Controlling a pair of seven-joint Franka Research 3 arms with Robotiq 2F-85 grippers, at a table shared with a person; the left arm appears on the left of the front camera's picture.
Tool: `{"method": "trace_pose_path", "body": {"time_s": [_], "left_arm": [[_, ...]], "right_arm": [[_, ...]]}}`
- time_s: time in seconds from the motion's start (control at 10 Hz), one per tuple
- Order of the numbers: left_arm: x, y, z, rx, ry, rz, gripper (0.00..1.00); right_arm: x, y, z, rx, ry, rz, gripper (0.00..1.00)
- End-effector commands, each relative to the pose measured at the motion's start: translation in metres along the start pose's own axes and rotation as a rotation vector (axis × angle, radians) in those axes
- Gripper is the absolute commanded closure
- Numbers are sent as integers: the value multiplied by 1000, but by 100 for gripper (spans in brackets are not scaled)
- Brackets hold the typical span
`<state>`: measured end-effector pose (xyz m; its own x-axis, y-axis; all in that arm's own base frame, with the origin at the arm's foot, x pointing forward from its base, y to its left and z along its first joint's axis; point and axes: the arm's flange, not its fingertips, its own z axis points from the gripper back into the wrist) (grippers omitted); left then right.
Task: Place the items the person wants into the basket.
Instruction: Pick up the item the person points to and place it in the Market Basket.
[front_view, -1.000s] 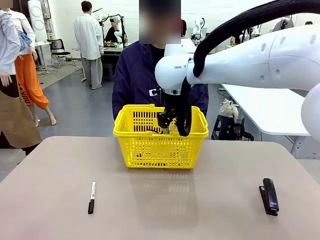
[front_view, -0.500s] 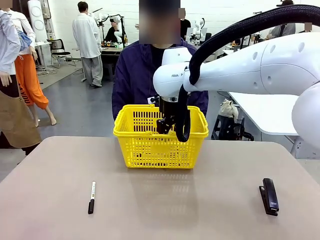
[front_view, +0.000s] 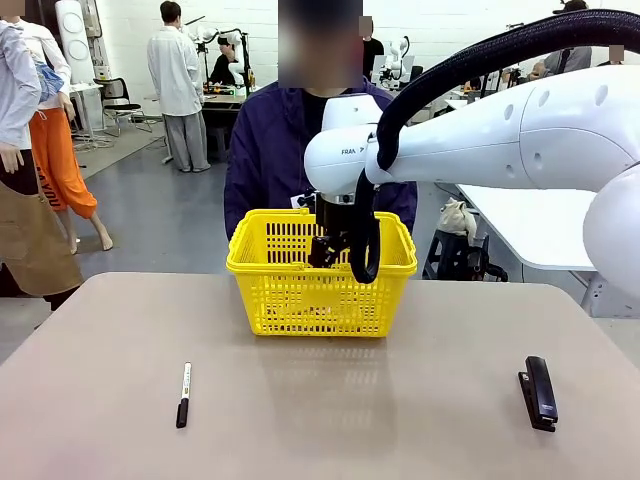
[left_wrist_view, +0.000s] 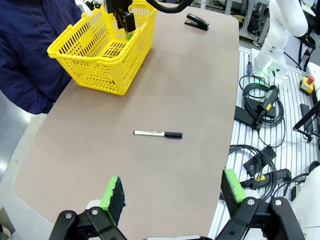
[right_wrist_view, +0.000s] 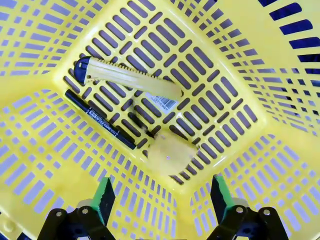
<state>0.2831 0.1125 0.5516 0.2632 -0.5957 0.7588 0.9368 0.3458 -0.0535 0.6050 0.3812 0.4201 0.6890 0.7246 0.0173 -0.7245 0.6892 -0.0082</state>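
Observation:
The yellow basket (front_view: 300, 300) stands at the table's far middle, in front of the person (front_view: 268, 150) in the dark jacket. My right gripper (front_view: 330, 250) hangs inside it over the rim, open, with nothing between its fingers (right_wrist_view: 105, 197). In the right wrist view the basket floor (right_wrist_view: 235, 107) holds the yellow-and-black utility knife (right_wrist_view: 130, 77), the thin black pen (right_wrist_view: 100, 120) and the yellow tape measure (right_wrist_view: 170, 152), which looks blurred just below the gripper (right_wrist_view: 162, 197). My left gripper (left_wrist_view: 172, 189) is open above the near table, far from the basket (left_wrist_view: 100, 55).
A white marker with a black cap (front_view: 184, 393) lies at the front left of the table, also seen as the marker (left_wrist_view: 158, 134). A black stapler (front_view: 539, 391) lies at the front right. Cables and gear sit beside the table edge (left_wrist_view: 260, 115).
My right gripper has opened inside the basket and let go of the tape measure, which now lies on the basket floor. The right arm shifted slightly down.

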Motion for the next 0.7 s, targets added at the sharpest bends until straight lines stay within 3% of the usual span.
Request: {"method": "trace_pose_path", "body": {"time_s": [0.0,0.4,0.6], "left_arm": [[-2,0,1,-5,-21,-18,0],[-2,0,1,-5,-21,-18,0],[-2,0,1,-5,-21,-18,0]], "right_arm": [[5,0,5,-24,-14,20,0],[-2,0,18,-9,-52,25,0],[-21,8,39,11,-45,7,0]]}}
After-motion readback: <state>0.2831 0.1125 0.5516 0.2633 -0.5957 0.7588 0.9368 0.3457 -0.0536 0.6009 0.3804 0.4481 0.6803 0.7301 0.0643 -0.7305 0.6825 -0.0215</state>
